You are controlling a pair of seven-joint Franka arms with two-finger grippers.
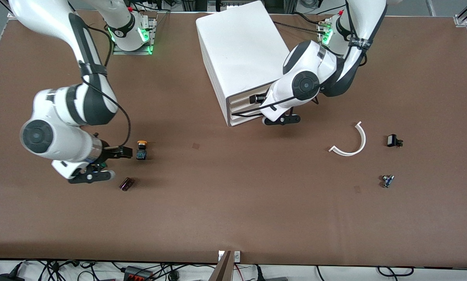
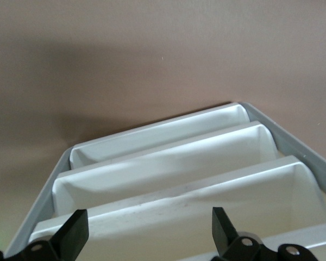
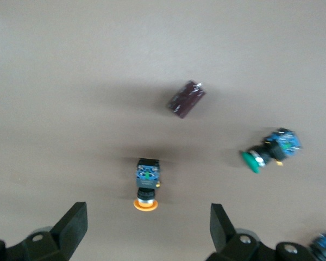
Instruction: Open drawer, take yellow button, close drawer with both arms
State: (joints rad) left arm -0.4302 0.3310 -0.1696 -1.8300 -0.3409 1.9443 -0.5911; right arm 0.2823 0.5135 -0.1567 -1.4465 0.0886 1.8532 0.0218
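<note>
We see two white robot arms at a brown table (image 1: 233, 203), and by our reading the task is close to its end. The button (image 1: 141, 150), with its orange-yellow cap on a black-and-blue body, already lies out on the table, just off the fingertips of the right end effector (image 1: 116, 156) and not in its grasp. In the right wrist view the right end effector (image 3: 146, 231) has its fingers spread wide with nothing between them, and the button (image 3: 146, 185) lies on its side just ahead of the gap, cap toward the fingers. A small dark maroon part (image 3: 186, 99) and a green-capped button (image 3: 269, 149) lie a little farther out from that end effector. The left end effector (image 1: 258, 99) is at the front of the white cabinet (image 1: 237, 58), at the level of the drawer (image 1: 249, 98), its top one. In the left wrist view the left end effector (image 2: 146, 236) is also wide open and holds nothing, with the stacked drawer fronts just ahead of its fingertips. The fronts look nearly flush there, so we judge that only the last push on the drawer, or the arm's retreat, is left, though we cannot tell whether it is fully shut
</note>
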